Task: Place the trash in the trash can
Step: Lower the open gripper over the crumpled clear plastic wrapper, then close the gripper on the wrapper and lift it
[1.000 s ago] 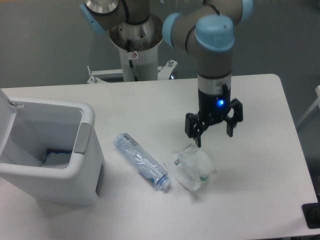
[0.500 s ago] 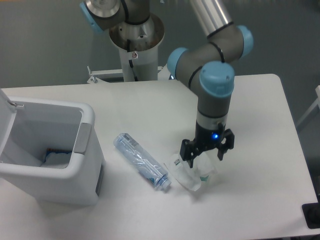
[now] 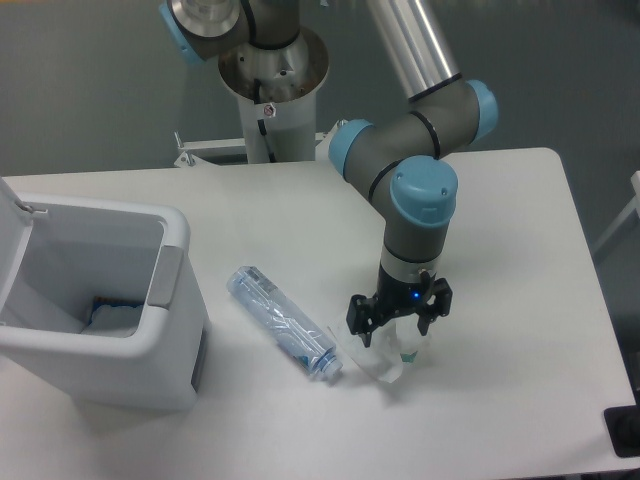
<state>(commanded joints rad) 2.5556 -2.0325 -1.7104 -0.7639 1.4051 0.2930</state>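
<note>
Directly beneath the end effector (image 3: 396,327), crumpled wrapper (image 3: 385,360) on white counter (image 3: 500,260), fingers spread apart straddling it, bottle (image 3: 285,323) just left, open trash can (image 3: 95,300) far left.

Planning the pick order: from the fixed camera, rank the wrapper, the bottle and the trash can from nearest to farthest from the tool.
1. wrapper: directly under the tool.
2. bottle: lying to the wrapper's left.
3. trash can: far left table edge.
</note>
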